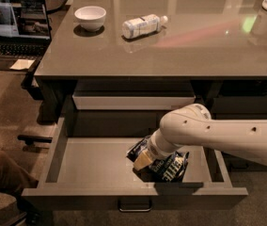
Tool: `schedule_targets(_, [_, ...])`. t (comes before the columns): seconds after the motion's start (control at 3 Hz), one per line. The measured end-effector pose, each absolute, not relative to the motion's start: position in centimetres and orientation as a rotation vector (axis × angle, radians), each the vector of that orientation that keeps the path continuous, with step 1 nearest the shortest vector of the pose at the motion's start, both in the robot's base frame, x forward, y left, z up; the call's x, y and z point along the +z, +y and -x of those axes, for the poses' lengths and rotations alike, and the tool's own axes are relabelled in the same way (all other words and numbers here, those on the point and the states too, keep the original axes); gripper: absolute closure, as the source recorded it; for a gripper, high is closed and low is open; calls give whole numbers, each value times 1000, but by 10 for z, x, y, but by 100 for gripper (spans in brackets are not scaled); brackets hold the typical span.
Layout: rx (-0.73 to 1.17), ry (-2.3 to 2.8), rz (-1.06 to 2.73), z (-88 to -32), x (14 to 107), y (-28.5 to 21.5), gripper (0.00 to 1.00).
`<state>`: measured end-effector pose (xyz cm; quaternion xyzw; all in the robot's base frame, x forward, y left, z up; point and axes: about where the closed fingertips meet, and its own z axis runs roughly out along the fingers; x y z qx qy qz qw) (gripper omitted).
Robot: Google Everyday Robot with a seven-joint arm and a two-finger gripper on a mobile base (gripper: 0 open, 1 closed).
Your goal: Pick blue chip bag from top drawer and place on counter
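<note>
In top drawer (pixel 91 166): blue chip bag (pixel 172 166) w/ jaws right at it; grip can't tell.

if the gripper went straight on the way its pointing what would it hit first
Most likely the dark-blue glossy foil chip bag: the gripper angles down-left right at it, low inside the wide grey top drawer. Just past the bag is the drawer's flat bottom, though depth is unclear.
</note>
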<state>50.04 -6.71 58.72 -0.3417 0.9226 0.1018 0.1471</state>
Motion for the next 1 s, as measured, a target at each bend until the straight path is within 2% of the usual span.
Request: schedule_targets(1.0, [290, 2660, 978, -500, 599, -69, 96])
